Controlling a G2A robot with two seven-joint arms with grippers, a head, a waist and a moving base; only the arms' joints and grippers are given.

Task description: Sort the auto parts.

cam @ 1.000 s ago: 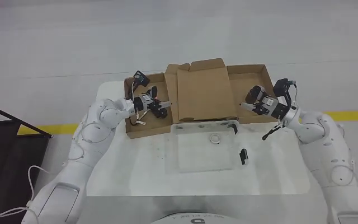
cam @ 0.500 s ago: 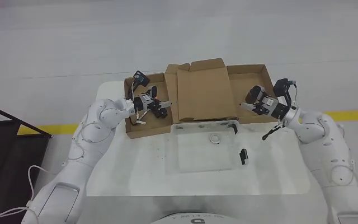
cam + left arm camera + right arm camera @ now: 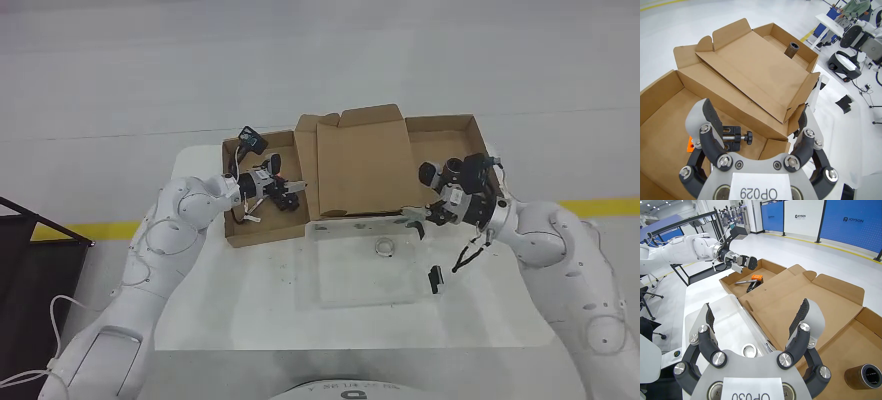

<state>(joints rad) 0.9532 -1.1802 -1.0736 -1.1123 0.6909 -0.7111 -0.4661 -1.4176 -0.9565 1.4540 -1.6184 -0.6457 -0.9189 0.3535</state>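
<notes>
White table [image 3: 500, 300]: left gripper [image 3: 755, 108] & right gripper [image 3: 757, 311] fingers released, empty; next pick prob. the ring [image 3: 383, 247] in tray [image 3: 350, 285].

I see a white printed tag [image 3: 758, 189] upside down on the left gripper [image 3: 755, 109], a second tag [image 3: 752, 389] on the right gripper [image 3: 756, 304], and logo signs [image 3: 853, 219] on blue panels [image 3: 848, 237] behind.

Industrial hall with blue partition panels [image 3: 848, 228] and yellow floor line [image 3: 615, 206].
</notes>
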